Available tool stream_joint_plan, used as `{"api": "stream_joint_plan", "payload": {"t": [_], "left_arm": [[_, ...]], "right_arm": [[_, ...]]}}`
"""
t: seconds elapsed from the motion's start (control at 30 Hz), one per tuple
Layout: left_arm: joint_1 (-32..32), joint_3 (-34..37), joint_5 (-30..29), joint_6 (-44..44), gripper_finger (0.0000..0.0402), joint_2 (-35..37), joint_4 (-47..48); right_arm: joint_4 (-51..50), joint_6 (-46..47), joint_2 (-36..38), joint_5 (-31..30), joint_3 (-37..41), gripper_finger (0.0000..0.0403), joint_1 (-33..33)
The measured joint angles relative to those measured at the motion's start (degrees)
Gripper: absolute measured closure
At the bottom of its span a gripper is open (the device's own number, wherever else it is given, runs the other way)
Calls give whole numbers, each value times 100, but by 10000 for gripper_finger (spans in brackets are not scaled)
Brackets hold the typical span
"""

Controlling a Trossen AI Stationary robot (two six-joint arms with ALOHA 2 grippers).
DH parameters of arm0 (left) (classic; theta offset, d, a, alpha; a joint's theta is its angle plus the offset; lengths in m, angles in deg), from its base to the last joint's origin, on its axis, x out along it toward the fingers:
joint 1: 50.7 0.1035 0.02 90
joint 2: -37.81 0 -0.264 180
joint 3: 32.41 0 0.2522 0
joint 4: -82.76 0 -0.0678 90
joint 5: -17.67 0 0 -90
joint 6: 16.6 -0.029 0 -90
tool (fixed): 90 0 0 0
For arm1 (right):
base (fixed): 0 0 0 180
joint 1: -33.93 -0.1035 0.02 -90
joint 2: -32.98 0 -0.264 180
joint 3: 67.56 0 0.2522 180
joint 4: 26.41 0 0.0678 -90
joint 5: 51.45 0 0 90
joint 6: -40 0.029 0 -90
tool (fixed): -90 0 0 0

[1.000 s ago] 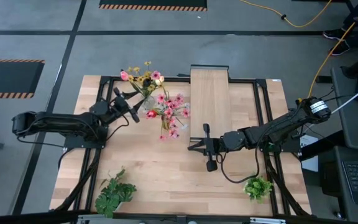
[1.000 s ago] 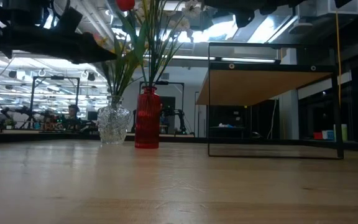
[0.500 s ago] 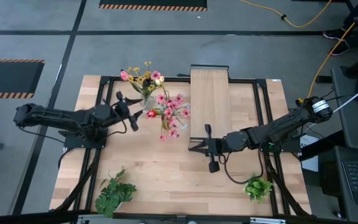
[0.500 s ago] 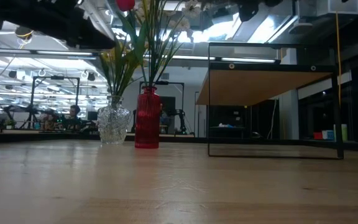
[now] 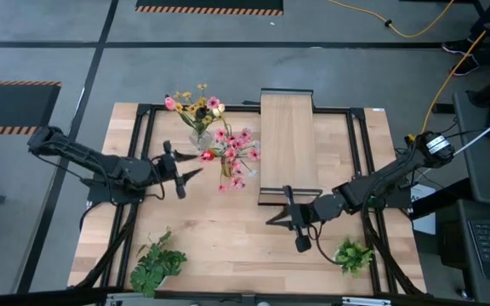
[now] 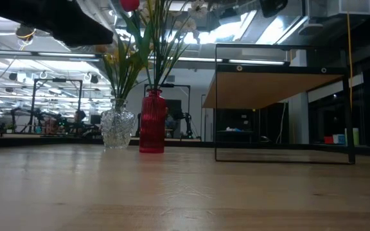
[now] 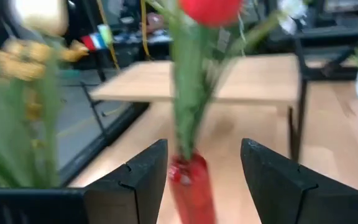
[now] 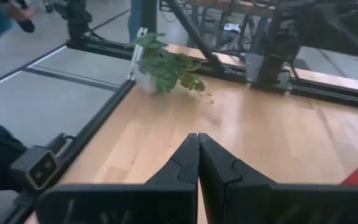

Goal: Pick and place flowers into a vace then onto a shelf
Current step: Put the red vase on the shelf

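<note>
The vace (image 6: 117, 128), a small clear cut-glass piece, is seen standing on the table (image 5: 228, 246) near its far edge, toward the far-left corner, with flowers (image 5: 196, 106) already rising from it; just beside it stands a red cylinder (image 6: 151, 130) holding a second bunch (image 5: 232, 153) with pink blossoms and a red rose. The glass is judged rigid, smooth and breakable, and top-heavy under stems far taller than itself, so a low, gentle hold around its body is thought safest; the stems are light and springy and are likely to sway or snag if brushed. The left gripper (image 5: 179, 169) is held above the table on the left side, its fingers (image 7: 135, 186) spread apart with nothing between them, and the red cylinder is framed in the gap in the left wrist view, not the glass. The right gripper (image 5: 294, 218) is held over the table's middle, just off the near end of the shelf (image 5: 288, 144), with its fingers (image 8: 185, 165) pressed together on nothing. The shelf, a raised plank on a dark frame, is set right of the two bunches, and its top is bare. The red cylinder and its leaning stems are judged the main obstruction, being close against the glass and between it and the shelf. Two leafy green bunches (image 5: 156, 262) (image 5: 352, 254) lie near the near edge, well clear.
</note>
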Motion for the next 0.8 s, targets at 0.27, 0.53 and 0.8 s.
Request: {"api": "stream_joint_plan", "payload": {"t": [0.27, 0.53, 0.8], "left_arm": [[-304, 0, 41, 824, 206, -1251, -128], [-320, 0, -77, 940, 205, -2294, -639], [-320, 0, 39, 1065, 205, -2786, -649]], "right_arm": [[-1, 193, 0, 0, 0, 398, -239], [-1, 324, -4, -2, 0, 398, -343], [-2, 446, -4, -3, 0, 398, -346]]}}
